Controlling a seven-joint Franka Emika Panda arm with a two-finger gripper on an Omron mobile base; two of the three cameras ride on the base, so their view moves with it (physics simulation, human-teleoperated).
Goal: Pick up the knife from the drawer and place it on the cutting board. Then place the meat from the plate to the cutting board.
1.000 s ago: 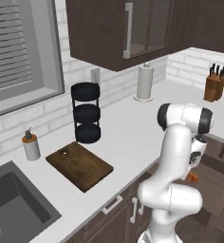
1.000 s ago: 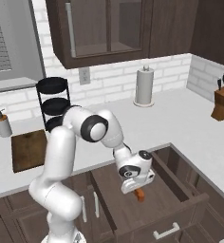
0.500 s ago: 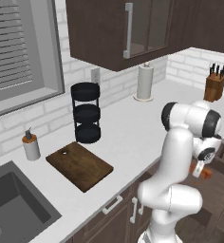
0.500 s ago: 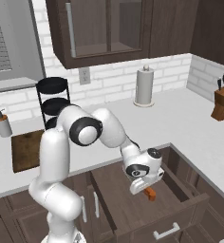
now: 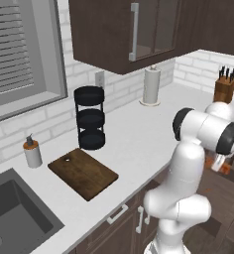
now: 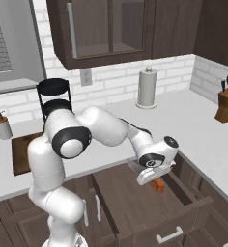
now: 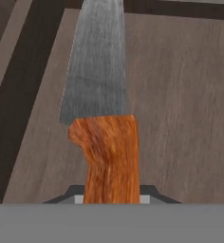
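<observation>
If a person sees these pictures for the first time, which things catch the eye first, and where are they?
First comes the white arm bent low over the open drawer, its gripper shut on the knife by the orange handle. In the hand view the grey blade points away over the drawer floor. Next is the dark cutting board lying bare on the counter, between the sink and the black tiered rack.

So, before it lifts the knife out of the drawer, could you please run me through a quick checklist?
1. Claw closed on the knife handle: ok, handle sits between the fingertips in the hand view.
2. Drawer open wide enough to lift out: ok.
3. Knife already off the drawer floor: cannot tell.
4. Cutting board bare for the knife: ok.
5. Route to the board past the black tiered rack: ok, the rack stands behind it.
6. Meat and plate located: cannot tell.
</observation>
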